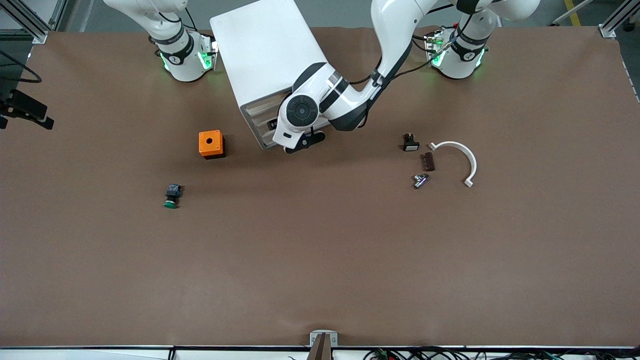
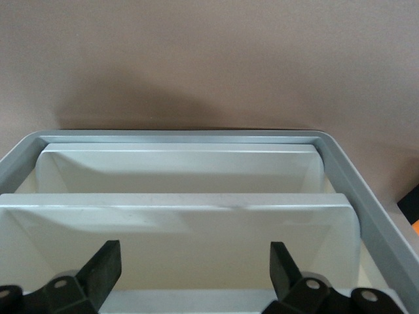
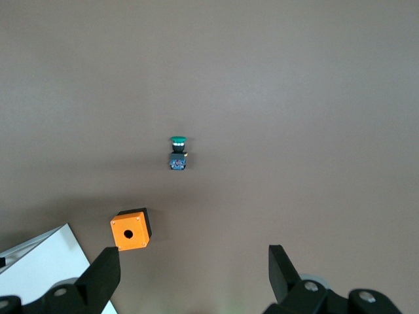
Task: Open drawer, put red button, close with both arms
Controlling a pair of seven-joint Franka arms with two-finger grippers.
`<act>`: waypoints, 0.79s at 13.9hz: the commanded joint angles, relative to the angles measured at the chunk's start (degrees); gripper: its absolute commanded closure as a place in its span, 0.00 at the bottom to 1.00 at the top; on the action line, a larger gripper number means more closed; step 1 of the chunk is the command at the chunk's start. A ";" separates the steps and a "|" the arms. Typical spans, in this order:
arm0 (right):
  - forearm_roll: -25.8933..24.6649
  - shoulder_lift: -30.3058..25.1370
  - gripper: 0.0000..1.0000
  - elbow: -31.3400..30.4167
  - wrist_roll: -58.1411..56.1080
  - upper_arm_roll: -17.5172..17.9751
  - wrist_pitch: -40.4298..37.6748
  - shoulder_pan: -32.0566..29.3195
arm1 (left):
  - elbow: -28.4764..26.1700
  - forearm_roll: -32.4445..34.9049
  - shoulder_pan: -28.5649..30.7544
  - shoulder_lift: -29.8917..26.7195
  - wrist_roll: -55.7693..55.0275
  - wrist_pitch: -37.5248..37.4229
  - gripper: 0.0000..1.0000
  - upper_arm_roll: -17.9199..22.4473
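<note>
The white cabinet (image 1: 267, 60) is standing near the tabletop's (image 1: 320, 260) edge where the arms' bases are, and the left gripper (image 2: 194, 275) is hovering at its drawer (image 2: 190, 222) fronts with jaws spread wide, holding nothing. The right gripper (image 3: 194, 275) is waiting high above the orange box (image 3: 131, 229) and green-capped button (image 3: 177, 154), jaws wide and empty. The red button cannot be made out.

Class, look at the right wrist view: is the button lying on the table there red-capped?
No, the button near the orange box has a green cap, and no red one shows in that view.
</note>
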 commanded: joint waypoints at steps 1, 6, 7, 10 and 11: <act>-0.13 -1.80 0.00 -0.05 0.52 0.77 -1.27 -0.12 | -0.22 -0.99 0.69 -1.27 -0.21 0.06 0.00 0.65; -0.13 -1.98 0.00 -0.58 0.52 0.77 -2.33 -0.20 | -0.40 -0.46 5.87 -4.69 -0.21 0.06 0.00 0.65; -0.13 -2.07 0.00 -0.58 0.61 0.77 -2.33 -0.29 | -0.49 -0.46 6.83 -4.87 -0.30 0.06 0.00 0.65; -0.13 -2.59 0.00 -1.11 0.61 0.59 -2.68 -0.38 | -0.22 -0.38 9.64 -5.48 -0.39 0.06 0.00 0.65; -0.04 -2.59 0.00 -1.11 0.61 0.59 -2.59 -0.38 | -0.31 -0.29 11.22 -6.18 -0.39 0.06 0.00 0.74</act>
